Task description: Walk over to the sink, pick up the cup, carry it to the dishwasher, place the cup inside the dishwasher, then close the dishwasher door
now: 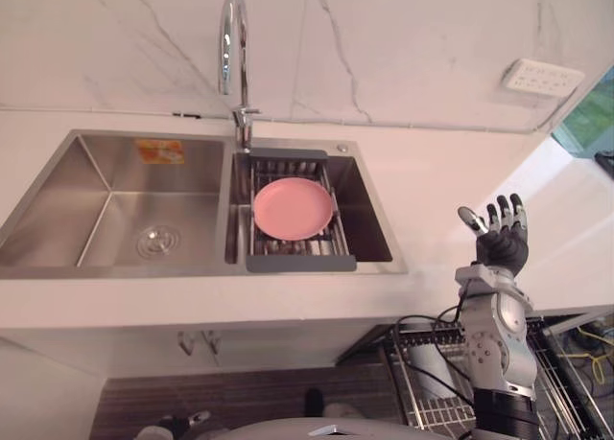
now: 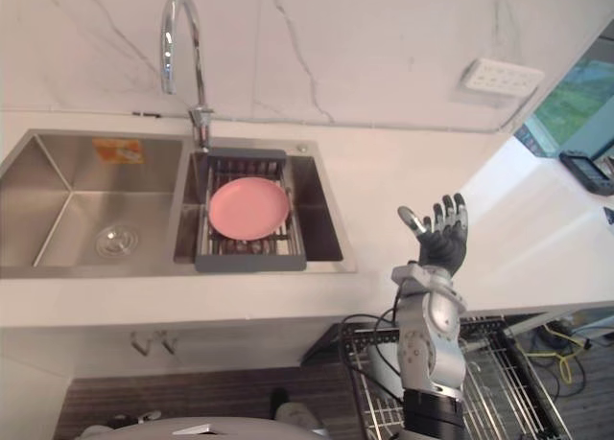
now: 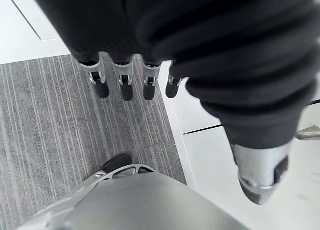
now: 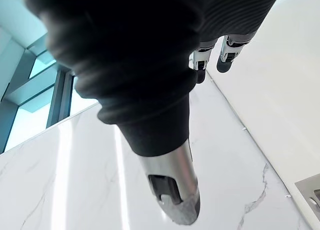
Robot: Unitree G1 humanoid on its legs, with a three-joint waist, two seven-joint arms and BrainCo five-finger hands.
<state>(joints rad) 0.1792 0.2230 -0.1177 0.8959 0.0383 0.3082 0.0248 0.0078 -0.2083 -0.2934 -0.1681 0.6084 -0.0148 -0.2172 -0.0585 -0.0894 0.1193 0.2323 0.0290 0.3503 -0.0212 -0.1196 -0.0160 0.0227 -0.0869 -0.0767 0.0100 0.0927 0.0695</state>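
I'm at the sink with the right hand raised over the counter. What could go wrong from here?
1. What lies in the sink is a pink plate on the drain rack; a grasp there could take the wrong item.
2. The faucet arches right behind that rack, so the open right hand could knock it on a reach.
3. The pulled-out dishwasher rack sits just below that hand; lowering the arm or stepping may catch it.

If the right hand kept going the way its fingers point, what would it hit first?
Probably the marble wall near its seam with the countertop; the right hand is open, and nothing shows in between. Depth is unclear.
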